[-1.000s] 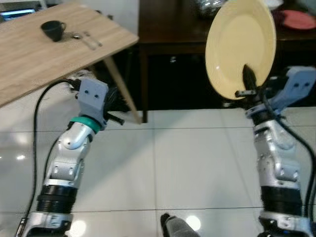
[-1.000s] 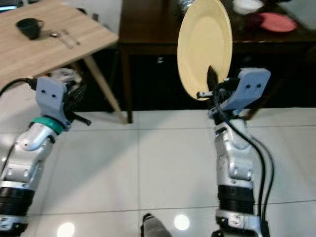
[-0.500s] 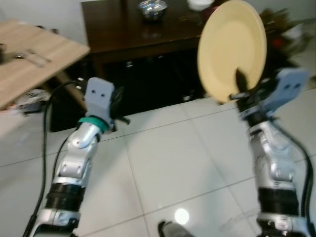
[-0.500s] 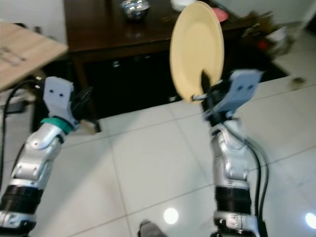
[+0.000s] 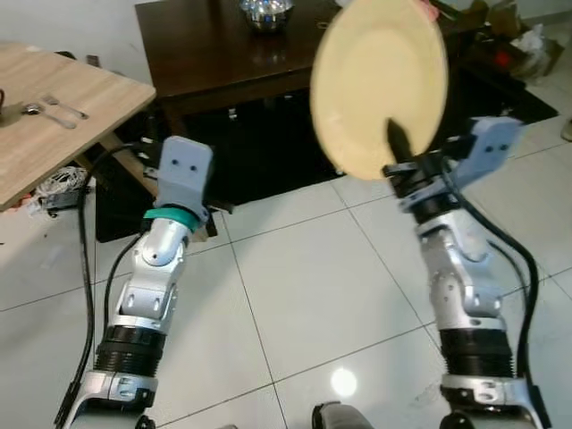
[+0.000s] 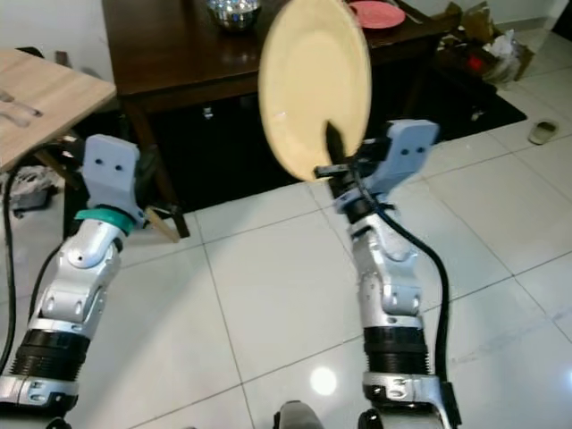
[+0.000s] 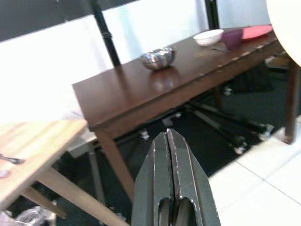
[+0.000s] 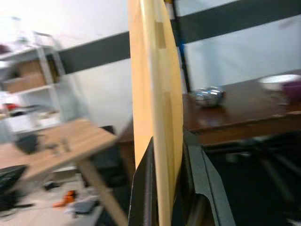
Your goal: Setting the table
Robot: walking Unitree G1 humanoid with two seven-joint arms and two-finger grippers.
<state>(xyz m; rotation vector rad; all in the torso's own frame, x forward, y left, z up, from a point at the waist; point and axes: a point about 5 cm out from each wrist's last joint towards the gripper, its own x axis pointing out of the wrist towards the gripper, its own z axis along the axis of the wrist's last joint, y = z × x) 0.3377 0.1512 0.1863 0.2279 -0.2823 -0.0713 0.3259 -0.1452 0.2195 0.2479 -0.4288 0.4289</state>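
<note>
**Operator A:** Jaws first: my right gripper (image 5: 399, 154) is clamped on the lower rim of the yellow plate (image 5: 377, 85), one finger across its face and one behind. You can see the pinch edge-on in the right wrist view. The left gripper (image 7: 171, 155) has its two fingers pressed flat together with nothing between them.

**Operator B:** Where's the plate relative to anything you could set it on?

**Operator A:** In the air, standing nearly upright above the white tile floor (image 5: 304, 295), in front of the dark wooden table (image 5: 214, 45). It touches no surface. The light wooden table (image 5: 54, 125) is off to my left; near its far edge I can make out a fork and spoon (image 5: 55, 107).

**Operator B:** So how far along are we?

**Operator A:** Early to middle, I'd judge. The plate is picked up and being carried, but it isn't placed. The cutlery suggests the light table is the one being set, though I can't be sure. The dark table carries a metal bowl (image 5: 264, 12) near its back edge and a red plate (image 6: 376, 13) towards its right end. What's left: reach the table, tip the plate flat, set it down, let go.
</note>
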